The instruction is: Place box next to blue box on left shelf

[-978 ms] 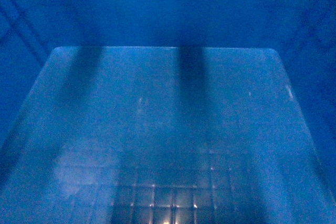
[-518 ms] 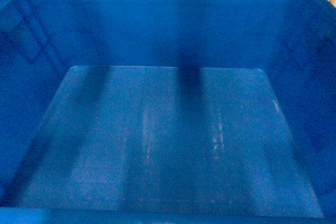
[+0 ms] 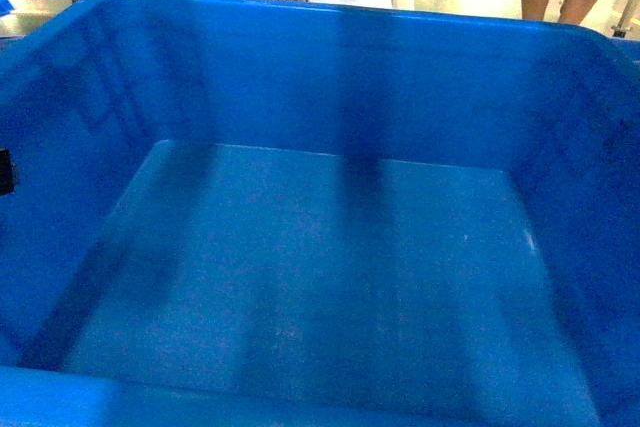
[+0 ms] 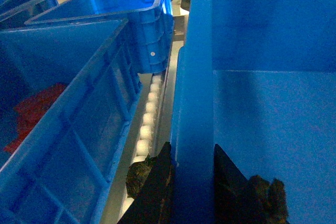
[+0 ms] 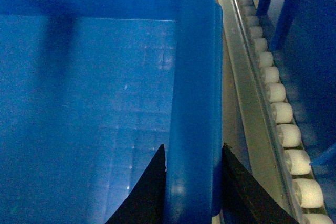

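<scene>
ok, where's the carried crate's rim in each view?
Head: the crate rim spans the top of the frame, far wall below.
Left wrist: rim runs vertically mid-frame, left claw clamped on it.
Right wrist: rim vertical, right claw clamped on it.
Shared landmark: the crate's blue inner floor.

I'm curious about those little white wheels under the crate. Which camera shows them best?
The right wrist view: the white rollers run in a clear row along a grey rail beside the box. The left wrist view shows a few rollers between crates. The head view shows none.
</scene>
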Motion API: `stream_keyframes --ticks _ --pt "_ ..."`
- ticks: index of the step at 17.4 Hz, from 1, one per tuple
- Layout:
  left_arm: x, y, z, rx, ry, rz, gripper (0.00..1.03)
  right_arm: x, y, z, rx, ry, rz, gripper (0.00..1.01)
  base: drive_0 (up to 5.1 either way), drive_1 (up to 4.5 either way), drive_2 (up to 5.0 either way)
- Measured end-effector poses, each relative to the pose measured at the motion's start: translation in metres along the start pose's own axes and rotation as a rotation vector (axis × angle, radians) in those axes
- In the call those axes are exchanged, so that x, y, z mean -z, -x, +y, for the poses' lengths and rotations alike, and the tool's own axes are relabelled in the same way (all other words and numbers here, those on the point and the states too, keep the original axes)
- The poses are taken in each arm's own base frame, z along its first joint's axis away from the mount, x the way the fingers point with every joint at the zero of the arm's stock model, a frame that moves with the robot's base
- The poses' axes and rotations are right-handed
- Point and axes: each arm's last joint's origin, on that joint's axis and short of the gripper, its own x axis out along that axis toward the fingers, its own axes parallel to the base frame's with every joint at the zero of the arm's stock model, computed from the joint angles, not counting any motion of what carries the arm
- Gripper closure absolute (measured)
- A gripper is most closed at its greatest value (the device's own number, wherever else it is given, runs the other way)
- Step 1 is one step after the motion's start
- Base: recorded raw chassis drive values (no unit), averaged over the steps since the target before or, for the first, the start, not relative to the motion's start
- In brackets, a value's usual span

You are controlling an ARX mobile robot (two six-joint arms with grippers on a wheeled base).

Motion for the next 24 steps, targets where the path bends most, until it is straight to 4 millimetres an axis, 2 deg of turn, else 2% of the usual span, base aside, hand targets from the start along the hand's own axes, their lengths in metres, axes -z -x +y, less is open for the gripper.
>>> stream_keyframes --ticks 4,7,8,10,15,16,17,19,21,22,23,24 --pt "-0.001 -0.003 -0.011 0.028 0.034 0.0 0.9 -0.001 -0.001 -0.007 0.048 0.012 -0.002 0.81 0.0 0.0 0.0" --pt "0.002 -0.01 -0.014 0.048 0.061 0.109 0.9 -0.001 -0.002 -0.008 0.069 0.021 0.006 0.81 0.0 0.0 0.0" --pt "0.002 -0.011 -0.015 0.054 0.075 0.098 0.9 -0.002 -0.002 -0.01 0.08 0.024 0.005 0.81 0.0 0.0 0.0" --pt "0.012 -0.009 -0.019 0.061 0.119 0.094 0.9 -0.006 -0.004 -0.016 0.087 0.042 0.006 0.81 0.0 0.0 0.0" --pt "0.015 -0.013 -0.027 0.053 0.132 0.133 0.9 -0.012 -0.012 -0.01 0.08 0.091 0.017 0.81 0.0 0.0 0.0" --pt "0.014 -0.012 -0.027 0.04 0.138 0.12 0.87 -0.013 -0.012 -0.007 0.072 0.101 0.006 0.73 0.0 0.0 0.0" --pt "0.013 -0.01 -0.025 0.007 0.164 0.068 0.77 -0.017 -0.011 -0.005 0.06 0.1 -0.035 0.62 0.0 0.0 0.0" --pt "0.015 -0.003 -0.02 -0.016 0.211 -0.02 0.55 -0.033 0.002 -0.001 0.003 0.064 -0.239 0.4 0.0 0.0 0.0" --pt "-0.005 0.01 -0.013 -0.018 0.281 -0.202 0.32 -0.049 0.022 0.0 0.01 0.011 -0.469 0.16 0.0 0.0 0.0" --pt "-0.014 0.016 -0.01 -0.016 0.304 -0.265 0.19 -0.052 0.025 -0.001 0.028 0.005 -0.497 0.05 0.0 0.0 0.0" --pt "-0.016 0.019 -0.009 -0.017 0.308 -0.274 0.08 -0.05 0.024 -0.001 0.036 0.005 -0.489 0.02 0.0 0.0 0.0" --pt "-0.014 0.018 -0.009 -0.02 0.298 -0.261 0.05 -0.048 0.023 -0.001 0.037 0.011 -0.476 0.03 0.0 0.0 0.0"
